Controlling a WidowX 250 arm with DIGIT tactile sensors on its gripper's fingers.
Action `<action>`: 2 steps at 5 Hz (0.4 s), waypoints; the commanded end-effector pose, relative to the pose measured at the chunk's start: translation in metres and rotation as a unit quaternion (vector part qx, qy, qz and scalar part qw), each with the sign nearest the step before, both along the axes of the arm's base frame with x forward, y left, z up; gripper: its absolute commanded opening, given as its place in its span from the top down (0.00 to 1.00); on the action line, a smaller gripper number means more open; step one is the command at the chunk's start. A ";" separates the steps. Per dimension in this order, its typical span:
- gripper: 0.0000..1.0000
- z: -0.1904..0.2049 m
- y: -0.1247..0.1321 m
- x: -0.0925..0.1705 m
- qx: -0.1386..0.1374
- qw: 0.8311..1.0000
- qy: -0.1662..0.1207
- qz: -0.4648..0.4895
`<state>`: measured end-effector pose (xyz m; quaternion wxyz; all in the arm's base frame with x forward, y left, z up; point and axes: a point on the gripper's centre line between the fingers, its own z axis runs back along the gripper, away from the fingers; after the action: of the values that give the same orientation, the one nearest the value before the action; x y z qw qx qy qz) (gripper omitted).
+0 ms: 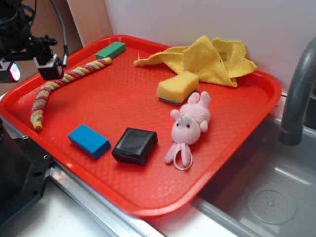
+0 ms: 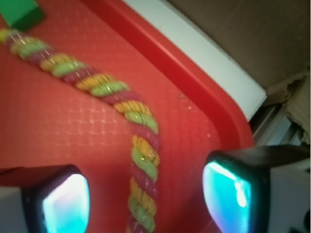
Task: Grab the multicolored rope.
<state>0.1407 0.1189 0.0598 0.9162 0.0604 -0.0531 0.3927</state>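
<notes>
Lying along the left side of the red tray point(image 1: 256, 94), the multicolored rope point(image 2: 141, 160) is seen between the spread fingers of the gripper point(image 2: 146, 199), which is held open and untouched by it, near a green block point(image 1: 110, 50).

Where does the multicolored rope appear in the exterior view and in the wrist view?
Exterior: the multicolored rope lies along the tray's left side.
Wrist: it runs from upper left down between the open gripper's fingers.
Shared landmark: the green block by the rope's far end.
</notes>
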 end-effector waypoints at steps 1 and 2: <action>0.00 -0.035 0.017 -0.039 -0.022 1.000 0.016 -0.016; 0.00 -0.054 0.009 -0.036 -0.030 0.999 0.027 -0.026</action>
<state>0.1225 0.1319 0.0159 0.9288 0.0524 -0.0500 0.3634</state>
